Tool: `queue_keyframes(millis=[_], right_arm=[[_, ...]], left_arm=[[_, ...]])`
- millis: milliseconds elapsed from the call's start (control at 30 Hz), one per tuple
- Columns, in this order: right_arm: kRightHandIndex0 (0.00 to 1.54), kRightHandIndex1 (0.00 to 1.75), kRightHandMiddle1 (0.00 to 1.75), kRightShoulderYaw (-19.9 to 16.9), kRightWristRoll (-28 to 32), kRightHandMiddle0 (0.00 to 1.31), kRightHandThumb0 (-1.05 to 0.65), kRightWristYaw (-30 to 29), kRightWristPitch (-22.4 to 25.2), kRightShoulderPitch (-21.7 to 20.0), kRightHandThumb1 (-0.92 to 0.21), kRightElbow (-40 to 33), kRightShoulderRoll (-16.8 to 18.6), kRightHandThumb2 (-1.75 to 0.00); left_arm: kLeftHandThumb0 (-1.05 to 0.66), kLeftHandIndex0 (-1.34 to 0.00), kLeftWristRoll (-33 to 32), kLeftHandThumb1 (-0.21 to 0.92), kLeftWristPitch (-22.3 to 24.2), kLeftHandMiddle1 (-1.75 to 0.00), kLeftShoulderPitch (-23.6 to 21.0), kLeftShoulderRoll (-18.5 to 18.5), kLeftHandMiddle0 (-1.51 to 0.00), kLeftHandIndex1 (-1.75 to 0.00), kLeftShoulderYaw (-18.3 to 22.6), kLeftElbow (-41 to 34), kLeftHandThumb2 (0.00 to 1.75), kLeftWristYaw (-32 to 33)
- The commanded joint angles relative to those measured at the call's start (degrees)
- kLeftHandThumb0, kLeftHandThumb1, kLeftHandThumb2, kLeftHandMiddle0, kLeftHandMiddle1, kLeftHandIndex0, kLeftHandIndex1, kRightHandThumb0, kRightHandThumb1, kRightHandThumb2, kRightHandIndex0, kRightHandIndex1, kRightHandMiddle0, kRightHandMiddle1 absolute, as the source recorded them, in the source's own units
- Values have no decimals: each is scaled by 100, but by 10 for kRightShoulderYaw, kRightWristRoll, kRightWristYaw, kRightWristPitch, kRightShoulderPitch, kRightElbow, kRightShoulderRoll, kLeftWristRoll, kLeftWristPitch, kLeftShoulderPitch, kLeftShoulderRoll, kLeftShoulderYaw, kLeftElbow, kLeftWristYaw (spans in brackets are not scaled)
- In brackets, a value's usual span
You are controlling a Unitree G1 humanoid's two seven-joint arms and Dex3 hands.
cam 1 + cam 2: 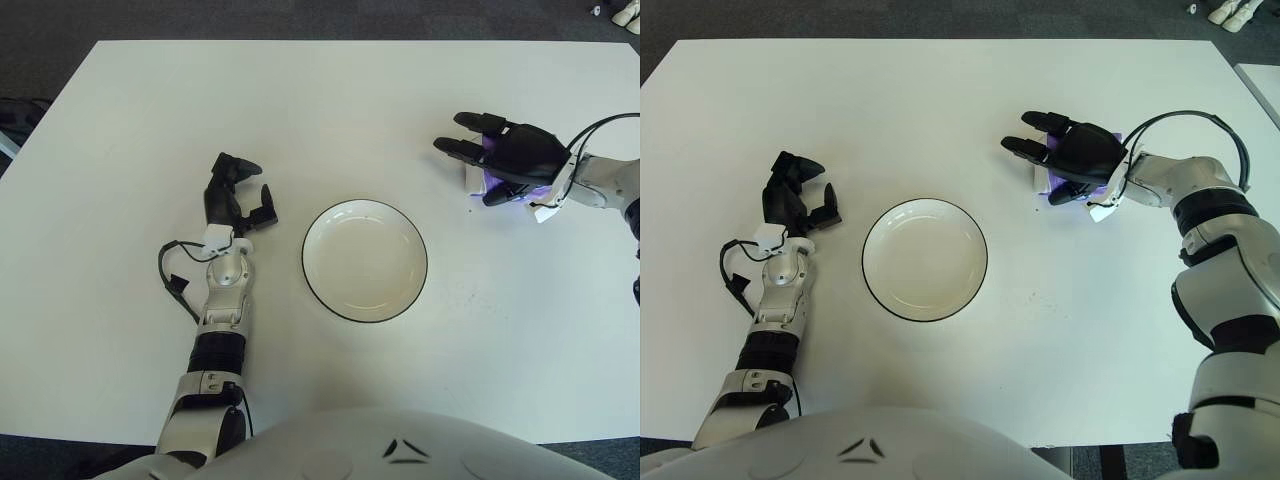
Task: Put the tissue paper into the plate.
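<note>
A white plate [365,260] with a dark rim sits empty at the middle of the white table [300,110]. The tissue paper [473,178], a white and purple pack, lies on the table to the right of the plate, mostly hidden under my right hand [492,168]. That hand hovers low over the pack with fingers stretched toward the left and the thumb at its near edge; the fingers are not closed around it. My left hand [238,195] shows left of the plate, fingers relaxed and holding nothing.
A black cable [172,270] loops beside my left forearm. The table's far edge meets dark carpet [300,18]. White shoes [628,14] lie on the floor at the far right corner.
</note>
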Motion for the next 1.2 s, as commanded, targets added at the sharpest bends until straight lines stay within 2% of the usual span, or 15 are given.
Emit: queue_keyframes(millis=[0,133,267,367,467,633,767,900,1033,1167], right_arm=[[0,0,0,5,13,0,-100,31,-12,50,-60,9,20,-76],[0,0,0,-11,41,0,-100,49,-8,64,-60,9,20,-76],[0,0,0,-54,117,0,-102,109,-14,91,-62,22,27,-74],[0,0,0,-101,207,0,-104,200,-22,115,-63,42,39,-71],[0,0,0,-145,291,0,-105,292,-7,135,-63,54,56,-70],[0,0,0,-225,429,0,-105,439,74,166,-58,59,89,-67],[0,0,0,-263,497,0,-105,514,128,182,-51,41,103,-71],[0,0,0,-288,541,0,-96,559,186,198,-40,11,110,-82],[0,0,0,-305,568,0,-88,580,236,220,-34,-33,114,-90],[0,0,0,-332,604,0,-72,598,296,248,-26,-91,121,-106]], left_arm=[[-1,-57,1,19,23,-165,41,-1,-66,-175,4,19,144,3],[-1,-57,0,18,24,-167,42,-1,-66,-175,6,18,146,4],[-1,-55,1,18,27,-167,42,-2,-68,-175,7,14,146,6],[-1,-54,0,18,29,-165,42,-3,-70,-175,8,13,146,7],[-1,-54,-2,18,30,-164,41,-3,-71,-175,10,12,145,6],[-1,-52,-9,20,29,-161,41,-2,-71,-175,15,12,141,3],[-1,-51,-13,21,26,-160,40,0,-70,-175,18,12,140,-1],[-1,-50,-13,22,25,-161,40,2,-69,-175,19,12,139,-3],[-1,-50,-14,22,29,-163,40,5,-69,-175,20,12,140,-6],[-1,-50,-15,22,29,-164,40,6,-68,-175,22,11,140,-7]])
